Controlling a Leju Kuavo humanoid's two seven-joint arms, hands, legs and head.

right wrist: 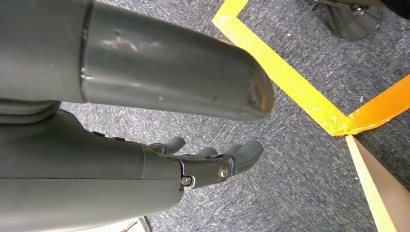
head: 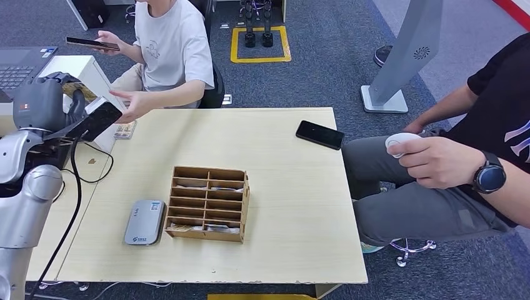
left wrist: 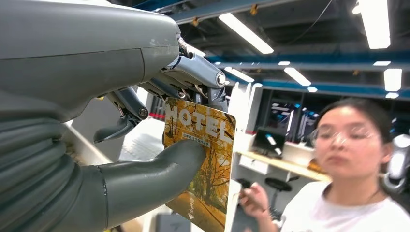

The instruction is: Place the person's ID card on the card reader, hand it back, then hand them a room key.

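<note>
Autumn-gold MOTEL room key [left wrist: 203, 159] pinched upright between thumb and fingers of the raised left hand [head: 59, 103] beyond the table's [head: 287, 206] far-left corner, just short of the person's upturned palm [head: 132, 105]; right hand [right wrist: 212, 162] hanging slack, empty.

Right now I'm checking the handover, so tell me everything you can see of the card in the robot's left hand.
The card is a flat rectangle with rounded corners, printed with yellow autumn trees and the white word MOTEL near one end, plus small lines too fine to read. In the head view it looks dark. The left hand pinches it between the thick grey thumb across its face and darker fingers at its end. It is held up off the table, extended toward a seated person's open hand, which is right next to it.
</note>
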